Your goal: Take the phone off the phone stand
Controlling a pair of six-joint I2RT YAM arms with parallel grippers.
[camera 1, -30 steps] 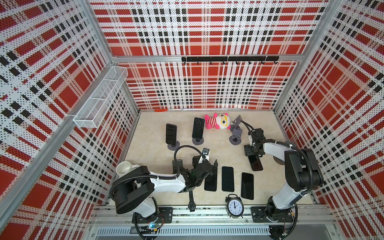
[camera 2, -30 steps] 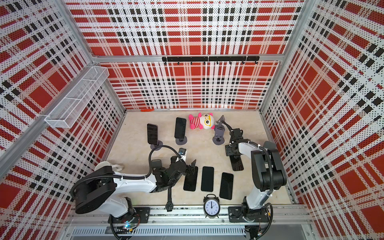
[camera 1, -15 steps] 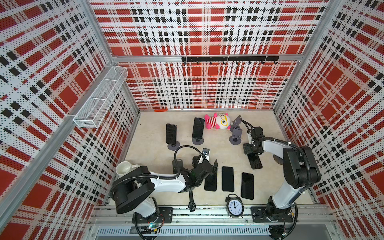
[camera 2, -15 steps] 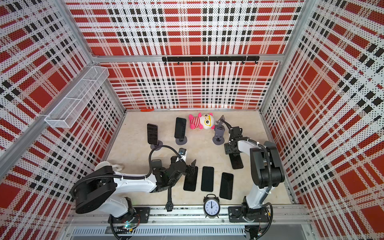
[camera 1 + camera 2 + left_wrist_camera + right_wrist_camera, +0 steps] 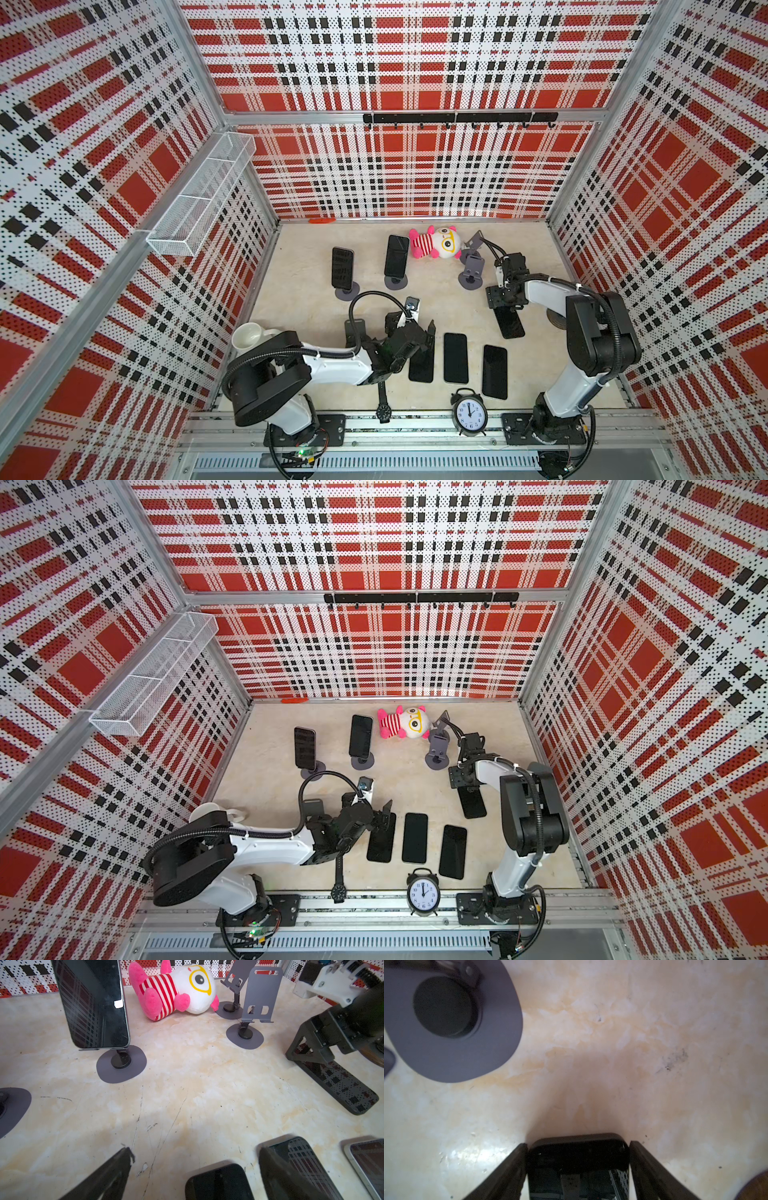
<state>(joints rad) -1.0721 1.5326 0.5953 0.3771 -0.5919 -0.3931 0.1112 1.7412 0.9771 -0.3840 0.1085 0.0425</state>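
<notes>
Left gripper: jaws fully wide, nothing held, low over the table beside the row of flat phones.

Right gripper: jaws partly spread, straddling the end of the phone, one finger close against each edge. Whether they clamp it cannot be told.

That phone lies flat on the table, clear of the empty phone stand beyond.

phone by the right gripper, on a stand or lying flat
Lying flat: the phone rests on the table; the nearest stand is empty.
</notes>
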